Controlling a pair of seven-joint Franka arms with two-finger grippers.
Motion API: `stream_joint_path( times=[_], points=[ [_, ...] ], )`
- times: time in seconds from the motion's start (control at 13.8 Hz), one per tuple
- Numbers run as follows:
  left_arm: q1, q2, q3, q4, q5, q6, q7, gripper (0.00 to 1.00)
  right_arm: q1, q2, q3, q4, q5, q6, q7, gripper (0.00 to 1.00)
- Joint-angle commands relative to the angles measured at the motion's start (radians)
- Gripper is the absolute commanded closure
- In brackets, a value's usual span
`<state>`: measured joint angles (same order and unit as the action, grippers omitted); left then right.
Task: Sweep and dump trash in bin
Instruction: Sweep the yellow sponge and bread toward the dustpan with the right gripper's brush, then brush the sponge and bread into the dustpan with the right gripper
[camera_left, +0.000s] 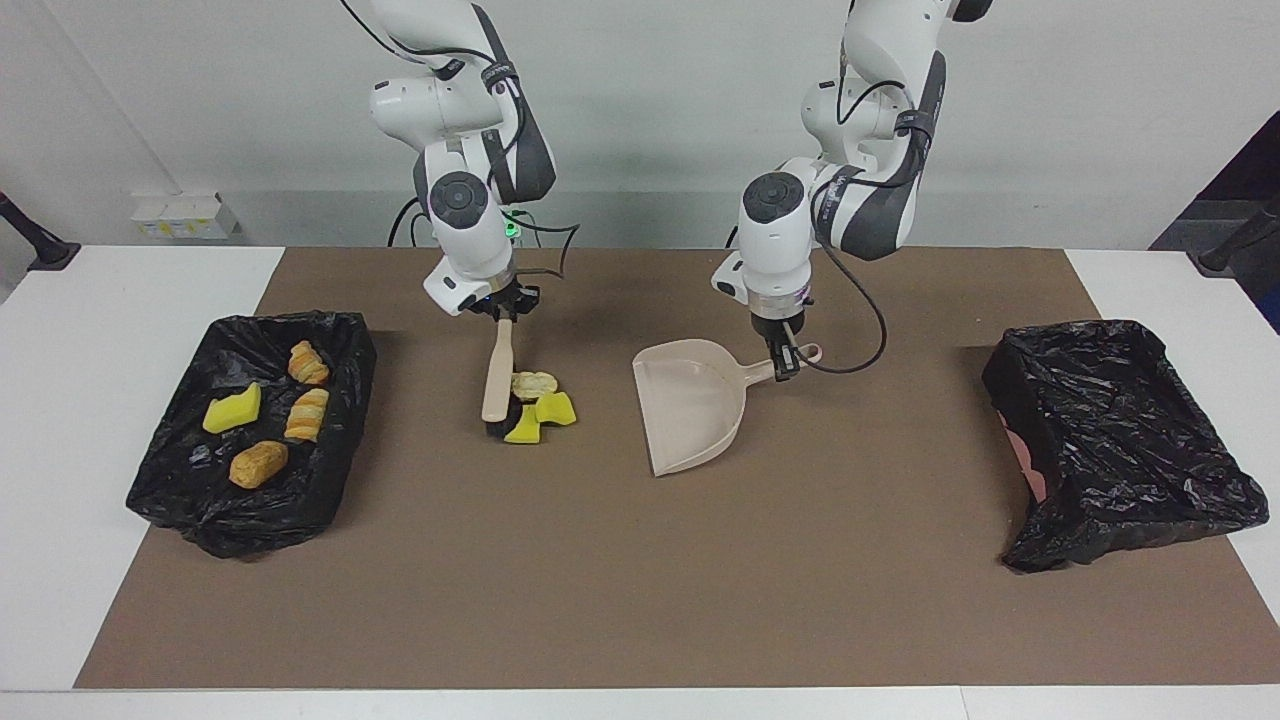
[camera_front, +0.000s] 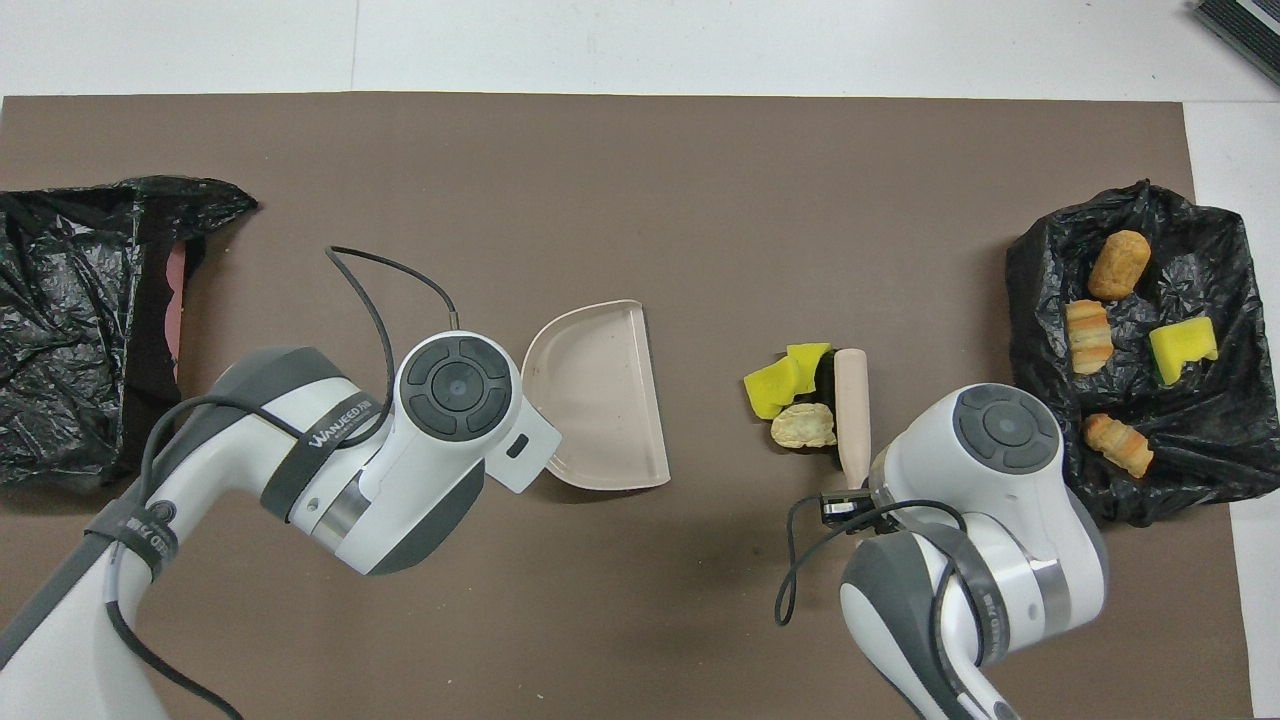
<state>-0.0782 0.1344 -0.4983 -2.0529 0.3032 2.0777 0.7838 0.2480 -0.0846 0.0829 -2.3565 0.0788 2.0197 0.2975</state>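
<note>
Three pieces of trash lie together mid-mat: a cream bread lump (camera_left: 533, 383) (camera_front: 803, 426) and two yellow sponge pieces (camera_left: 555, 408) (camera_front: 770, 388). My right gripper (camera_left: 505, 308) is shut on the handle of the beige brush (camera_left: 498, 370) (camera_front: 852, 400). The brush's dark bristles touch the scraps on the side toward the right arm's end. My left gripper (camera_left: 787, 360) is shut on the handle of the beige dustpan (camera_left: 690, 405) (camera_front: 600, 395). The dustpan rests on the mat with its straight open edge facing the scraps, a short gap away.
A black-bagged bin (camera_left: 340, 330) (camera_front: 1030, 260) at the right arm's end holds several bread lumps and a yellow sponge. A second black-bagged bin (camera_left: 1100, 420) (camera_front: 60, 300) at the left arm's end shows nothing inside. A brown mat (camera_left: 640, 580) covers the table.
</note>
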Motion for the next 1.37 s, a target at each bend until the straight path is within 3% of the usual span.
stream_joint_path(
  times=[0.0,0.36,0.72,1.01,1.3],
  points=[
    [-0.008,-0.050,0.012,-0.058,-0.013,0.015,0.031,1.00,0.039,0.051,0.003,0.057,0.033,0.005,0.035,1.00],
    [0.000,-0.050,0.012,-0.058,-0.013,0.007,0.028,1.00,0.181,0.180,0.006,0.170,0.073,0.030,0.069,1.00],
    [0.003,-0.052,0.014,-0.059,-0.013,-0.019,0.037,1.00,0.290,0.203,0.009,0.233,0.247,0.060,0.037,1.00],
    [0.003,-0.052,0.030,-0.058,-0.013,-0.016,0.057,1.00,0.268,0.172,0.000,0.279,0.288,-0.034,-0.020,1.00],
    [0.003,-0.047,0.047,-0.049,-0.013,-0.010,0.106,1.00,0.221,0.132,-0.003,0.324,0.196,-0.163,-0.012,1.00]
  ],
)
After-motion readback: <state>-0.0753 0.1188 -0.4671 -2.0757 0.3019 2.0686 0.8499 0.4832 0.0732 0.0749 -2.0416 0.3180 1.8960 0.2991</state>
